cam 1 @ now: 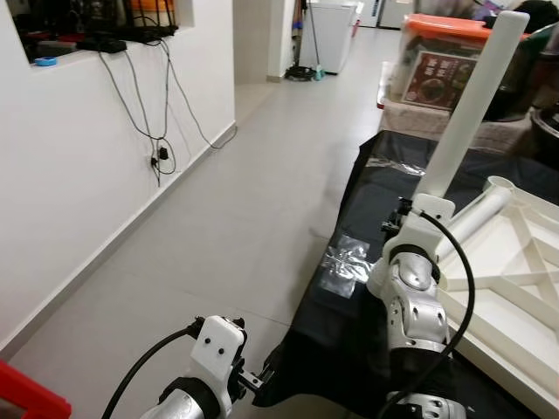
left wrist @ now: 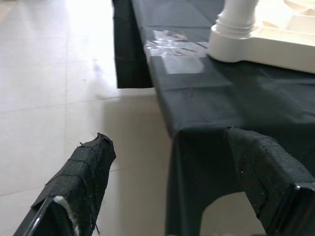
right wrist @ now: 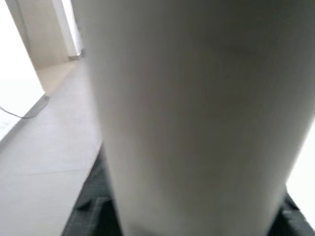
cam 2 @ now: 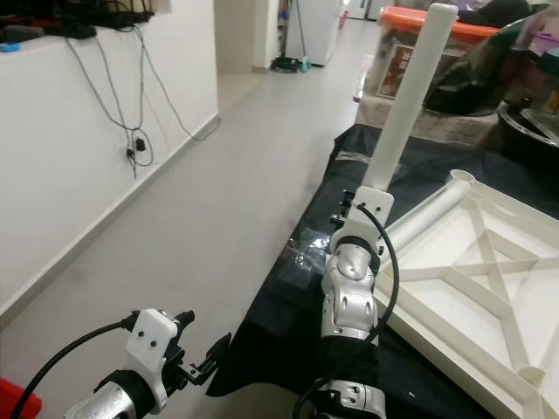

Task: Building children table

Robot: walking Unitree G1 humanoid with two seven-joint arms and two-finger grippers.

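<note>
While my right claw point(cam 1: 417, 208) pinches the stiff, light table leg point(cam 1: 472, 102) at its base, upper right, my left claw point(left wrist: 172, 182) hangs spread.

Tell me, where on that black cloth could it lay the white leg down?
The bare black cloth nearest the robot, between the plastic wrapper and the upturned tabletop, looks free. Farther back it is mostly bare too, with the orange-lidded box beyond it. The right gripper holds the leg upright.
</note>
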